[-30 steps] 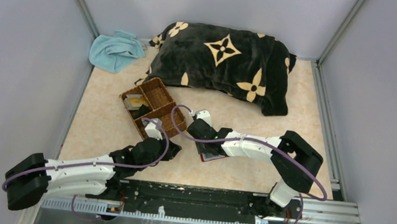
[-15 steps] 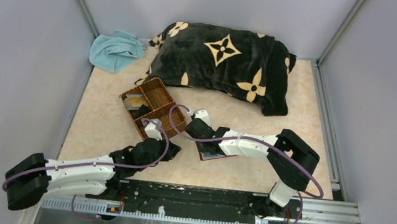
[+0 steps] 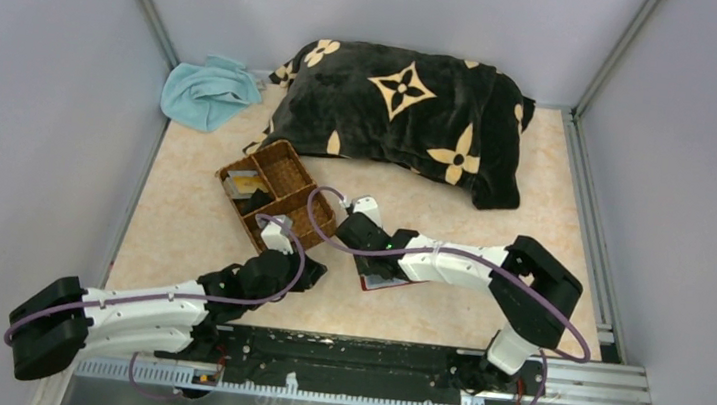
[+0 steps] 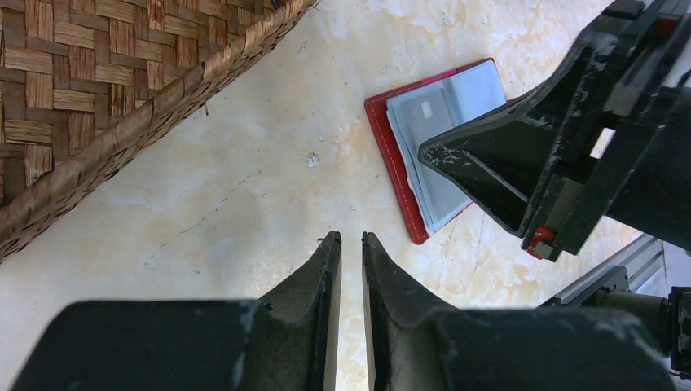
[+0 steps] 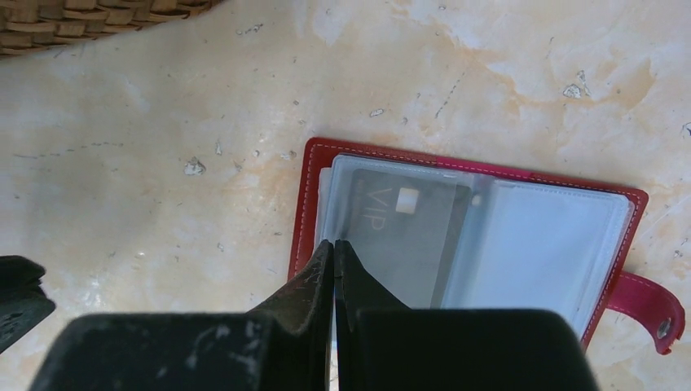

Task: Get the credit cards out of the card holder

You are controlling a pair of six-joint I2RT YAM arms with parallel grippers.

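We've got the left gripper [image 4: 352,238] low over the bare table [image 4: 244,187], fingers pinched to a thin slit, and straight ahead of it the surface lies open. Up to its left, the wicker basket [image 4: 98,106] wall closes off that side. Ahead and to its right, the right gripper [image 5: 334,244] hangs over the red card holder [image 5: 538,236] and blocks that half; the holder's left part and top edge lie uncovered. Ahead-left of the right gripper's tips, bare tabletop runs up to the basket rim. Far beyond both, the pillow [image 3: 405,107] walls off the back.
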